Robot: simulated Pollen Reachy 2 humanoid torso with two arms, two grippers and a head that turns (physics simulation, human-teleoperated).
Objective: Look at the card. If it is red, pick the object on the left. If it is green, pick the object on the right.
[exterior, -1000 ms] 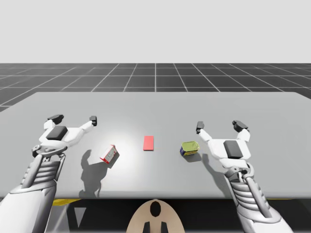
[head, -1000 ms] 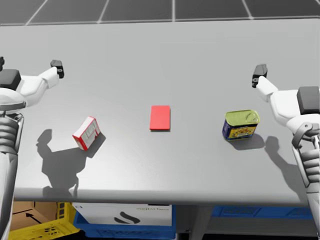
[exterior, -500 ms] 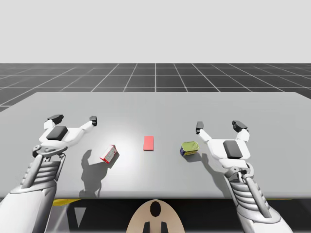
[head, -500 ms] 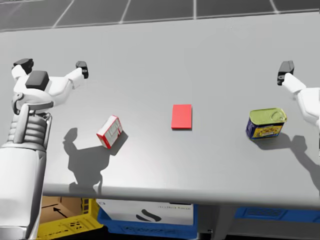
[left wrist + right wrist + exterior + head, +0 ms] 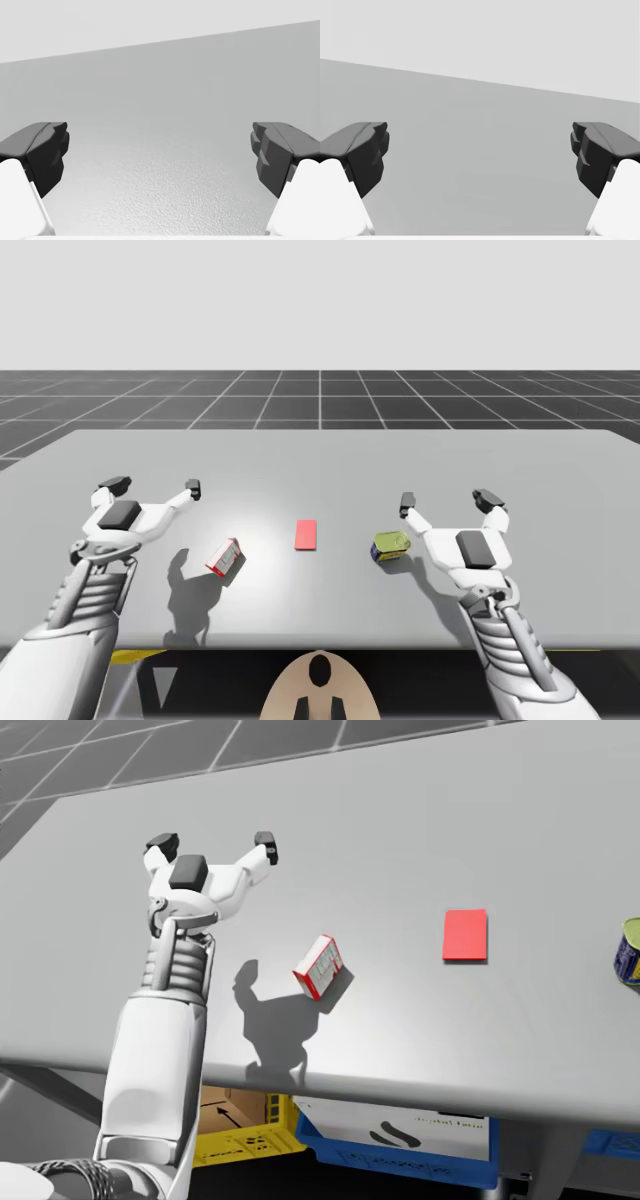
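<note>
lying flat near the middle of the grey table [image 5: 320, 455], the red card [image 5: 306, 534] is recorded in the high view. a red and white box [image 5: 224, 558] is noted to the left of the card, well apart from it, resting on the table and turned askew to the table's edge. a yellow-topped blue can [image 5: 390, 545] is noted to the right of the card, upright and likewise apart from it. the three items are set roughly in one row across the table.

the left gripper [image 5: 153, 485] is held above the table, behind and to the left of the box and clear of it. its fingers are spread wide and nothing is held between them. in the left wrist view, bare table surface is seen ahead of the left gripper [image 5: 160, 150], with both dark fingertips far apart. in the head view, the left arm's shadow is cast on the table just beside the box [image 5: 319, 966], with the card [image 5: 465, 935] to its right and the can [image 5: 630, 952] cut by the frame edge.

the right gripper [image 5: 445, 499] is held near the can, to its right, and no contact is observed. its fingers are also spread wide, with nothing between them. bare table is seen ahead of it in the right wrist view [image 5: 480, 150].

under the table's front edge, a yellow crate [image 5: 235, 1145] and a blue bin [image 5: 400, 1165] are noted.
</note>
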